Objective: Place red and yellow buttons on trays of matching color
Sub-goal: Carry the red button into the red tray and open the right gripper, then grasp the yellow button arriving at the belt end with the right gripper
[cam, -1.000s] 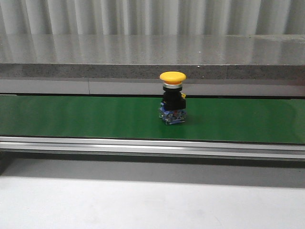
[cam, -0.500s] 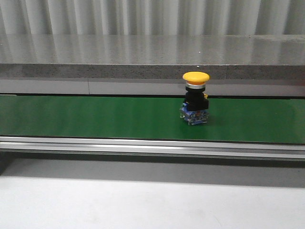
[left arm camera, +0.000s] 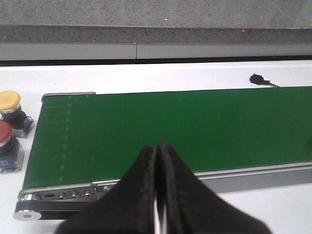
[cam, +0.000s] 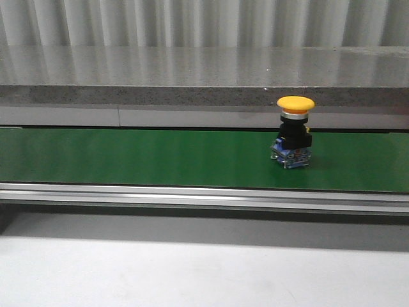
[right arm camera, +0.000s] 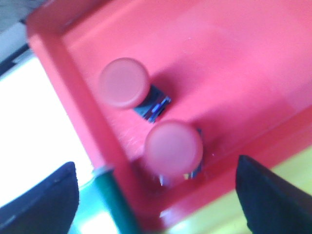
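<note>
A long green belt (cam: 140,157) runs across the front view, and a yellow button (cam: 294,131) stands upright on it, toward the right side. In the right wrist view a red tray (right arm camera: 234,63) fills most of the picture, and two red buttons (right arm camera: 123,84) (right arm camera: 174,147) already sit in it, close together near one corner wall. A strip of yellow shows past that tray's edge; it may be the yellow tray, but I cannot be sure. The right gripper (right arm camera: 156,195) hangs over the red tray with its fingers spread wide and nothing between them. The left gripper (left arm camera: 157,195) has its fingers pressed together on nothing, over the near edge of the belt. Off the belt's end, in the left wrist view, one more yellow button (left arm camera: 10,105) and one more red button (left arm camera: 6,146) wait side by side. The next job looks like picking up the yellow button on the belt. To do it well, come down from above, grab the black body under the cap, squeeze gently, lift straight up, and set it standing in the yellow tray.
</note>
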Motion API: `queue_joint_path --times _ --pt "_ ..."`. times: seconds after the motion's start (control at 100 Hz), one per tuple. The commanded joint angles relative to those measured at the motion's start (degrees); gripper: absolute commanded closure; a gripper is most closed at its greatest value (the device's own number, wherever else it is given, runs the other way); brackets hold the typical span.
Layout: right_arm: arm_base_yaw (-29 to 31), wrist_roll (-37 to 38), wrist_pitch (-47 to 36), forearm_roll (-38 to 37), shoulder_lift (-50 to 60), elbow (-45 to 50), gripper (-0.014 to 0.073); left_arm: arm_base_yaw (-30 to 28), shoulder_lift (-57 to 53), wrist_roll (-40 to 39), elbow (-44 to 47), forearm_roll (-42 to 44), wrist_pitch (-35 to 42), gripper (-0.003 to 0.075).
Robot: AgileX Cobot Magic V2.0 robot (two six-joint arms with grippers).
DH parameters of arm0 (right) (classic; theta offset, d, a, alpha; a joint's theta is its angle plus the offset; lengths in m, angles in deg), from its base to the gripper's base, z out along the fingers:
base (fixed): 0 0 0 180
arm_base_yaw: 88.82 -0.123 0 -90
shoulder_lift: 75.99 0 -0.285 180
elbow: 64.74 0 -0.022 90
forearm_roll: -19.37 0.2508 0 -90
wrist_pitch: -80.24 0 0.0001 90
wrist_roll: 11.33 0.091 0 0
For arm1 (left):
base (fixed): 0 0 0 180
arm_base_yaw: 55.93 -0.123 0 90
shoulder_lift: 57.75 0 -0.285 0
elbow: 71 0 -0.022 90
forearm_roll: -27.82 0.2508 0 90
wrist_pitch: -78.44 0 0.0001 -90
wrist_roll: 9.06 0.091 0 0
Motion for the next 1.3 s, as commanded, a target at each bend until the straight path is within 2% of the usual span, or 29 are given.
queue_joint_path --times 0.0,0.24,0.51,0.68,0.88,1.09,1.29 --pt "0.14 -0.11 0.33 0.94 6.89 0.38 -0.0054 0.56 0.11 -0.03 -1.59 -0.65 4.09 0.0741" --pt "-1.03 -0.11 10.05 1.07 19.51 3.19 -0.0054 0.56 0.11 -0.03 -1.59 -0.65 4.09 0.0741" --pt "-10.15 -0.11 18.69 1.12 27.83 4.00 -0.0054 0.56 0.11 -0.03 -1.59 -0.65 4.09 0.0741" --pt "-17.73 -0.11 21.96 1.12 28.14 4.00 -0.0054 0.56 0.11 -0.03 -1.59 -0.65 4.09 0.0741" --pt "-24.94 -0.11 22.15 1.12 26.95 4.00 -0.0054 0.56 0.11 -0.03 -1.59 -0.65 4.09 0.0741" --pt "-29.49 -2.08 22.60 1.07 23.77 4.00 -0.0054 0.56 0.11 -0.03 -1.59 -0.65 4.09 0.0741" --pt "-30.58 -4.55 19.46 1.00 18.97 3.82 -0.0054 0.56 0.11 -0.03 -1.59 -0.65 4.09 0.0741"
